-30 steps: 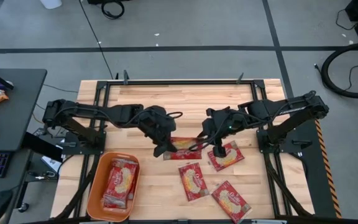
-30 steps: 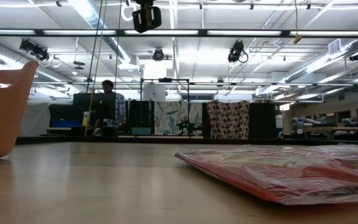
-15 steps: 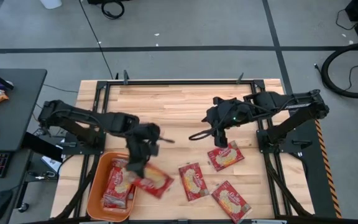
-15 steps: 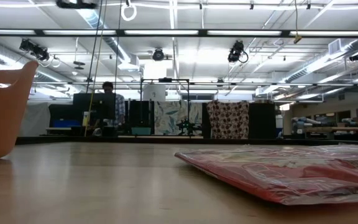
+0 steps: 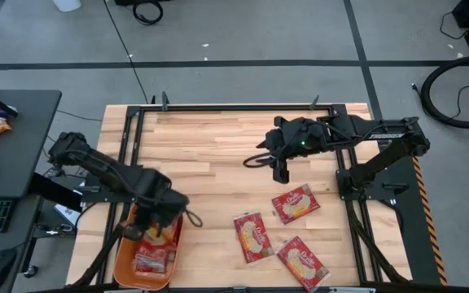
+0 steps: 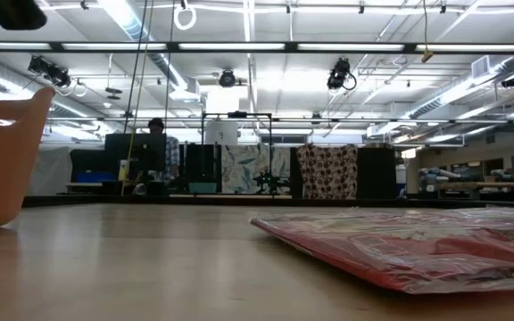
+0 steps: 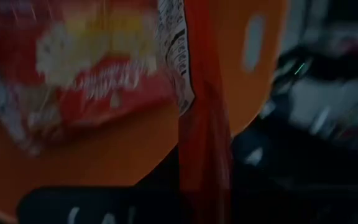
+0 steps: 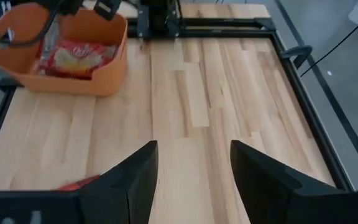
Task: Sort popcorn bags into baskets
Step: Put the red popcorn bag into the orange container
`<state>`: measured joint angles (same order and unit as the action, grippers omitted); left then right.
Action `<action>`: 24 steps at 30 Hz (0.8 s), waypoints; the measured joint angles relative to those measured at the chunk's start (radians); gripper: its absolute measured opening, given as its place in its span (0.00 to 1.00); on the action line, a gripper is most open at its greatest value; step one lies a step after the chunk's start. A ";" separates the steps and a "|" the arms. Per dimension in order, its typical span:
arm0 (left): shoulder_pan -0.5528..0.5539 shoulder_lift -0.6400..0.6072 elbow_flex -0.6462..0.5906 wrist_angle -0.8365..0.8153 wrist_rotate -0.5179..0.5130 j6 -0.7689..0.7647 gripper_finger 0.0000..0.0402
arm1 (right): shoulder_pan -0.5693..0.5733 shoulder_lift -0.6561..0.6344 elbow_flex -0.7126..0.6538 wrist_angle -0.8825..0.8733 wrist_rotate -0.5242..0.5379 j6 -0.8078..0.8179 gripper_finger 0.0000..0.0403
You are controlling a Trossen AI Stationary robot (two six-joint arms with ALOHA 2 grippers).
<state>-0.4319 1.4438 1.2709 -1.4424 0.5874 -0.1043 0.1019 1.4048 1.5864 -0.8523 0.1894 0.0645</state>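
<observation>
My left gripper hangs over the orange basket at the table's near-left and is shut on a red popcorn bag, seen edge-on in the left wrist view. More popcorn bags lie flat inside the basket. Three popcorn bags lie flat on the table right of the middle: one, one and one. My right gripper is open, raised above bare wood toward the far side, well away from every bag. The low view shows the basket's wall and one flat bag. My left gripper pinches the popcorn bag between its two fingers at one edge, coming from above. The bag is lifted clear and hangs below the fingers over the basket floor, above a packet lying there. The fingers themselves are dark and hard to make out.
Black frame rails run along the table's far edge and both sides. A grey side desk with a keyboard stands left of the table. Bare wood lies between the arms. Beyond the table, a person stands far off in the room.
My left gripper has carried a popcorn bag from the table's middle toward the near-left corner, lifted clear, until it hangs over the basket. My right gripper has risen and drawn back toward the far edge, away from the bags.
</observation>
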 joint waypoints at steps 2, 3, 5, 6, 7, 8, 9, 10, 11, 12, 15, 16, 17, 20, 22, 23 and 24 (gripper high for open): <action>-0.034 0.017 0.000 -0.052 -0.018 0.061 0.09 | -0.007 0.000 0.000 0.007 -0.007 -0.001 0.51; -0.049 0.027 0.000 -0.072 -0.014 0.083 0.09 | -0.009 0.000 0.000 0.005 -0.007 0.000 0.51; -0.078 0.051 0.000 -0.085 0.006 0.111 0.09 | -0.009 0.000 0.000 0.004 -0.007 0.002 0.51; -0.090 0.065 0.000 -0.081 0.023 0.124 0.09 | -0.008 0.000 0.000 0.004 -0.008 0.002 0.51; -0.103 0.079 0.000 -0.080 0.031 0.141 0.09 | -0.008 0.000 0.000 0.004 -0.008 0.002 0.51; -0.112 0.094 0.000 -0.082 0.031 0.154 0.09 | -0.008 0.000 0.000 0.003 -0.008 0.004 0.51; -0.118 0.109 0.000 -0.083 0.030 0.171 0.09 | -0.006 0.000 0.000 0.003 -0.008 0.009 0.51; -0.124 0.125 0.000 -0.081 0.024 0.184 0.10 | -0.006 0.000 0.000 0.003 -0.007 0.014 0.51; -0.127 0.138 0.000 -0.077 0.014 0.194 0.10 | -0.006 0.000 0.000 0.003 -0.007 0.019 0.51; -0.129 0.148 0.000 -0.076 -0.002 0.196 0.10 | -0.006 0.000 0.000 0.003 -0.008 0.024 0.51; -0.129 0.169 0.000 -0.065 -0.056 0.198 0.14 | -0.005 0.000 0.000 0.002 -0.020 0.038 0.51; -0.127 0.173 0.000 -0.058 -0.069 0.197 0.16 | -0.005 0.000 0.000 0.002 -0.030 0.043 0.51; -0.126 0.173 0.000 -0.051 -0.083 0.196 0.18 | -0.005 0.000 0.000 0.001 -0.040 0.047 0.51; -0.126 0.173 0.000 -0.046 -0.116 0.177 0.27 | -0.005 0.000 0.000 0.001 -0.069 0.063 0.51; -0.126 0.173 0.000 -0.050 -0.141 0.144 0.33 | -0.005 0.000 0.000 0.001 -0.073 0.066 0.51; -0.126 0.173 0.000 -0.055 -0.153 0.124 0.36 | -0.005 0.000 0.000 0.000 -0.073 0.065 0.51; -0.126 0.173 0.000 -0.064 -0.165 0.103 0.39 | -0.005 0.000 0.000 0.001 -0.072 0.062 0.51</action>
<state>-0.5575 1.6169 1.2705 -1.5064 0.4224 -0.0017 0.0967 1.4048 1.5863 -0.8517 0.1174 0.1264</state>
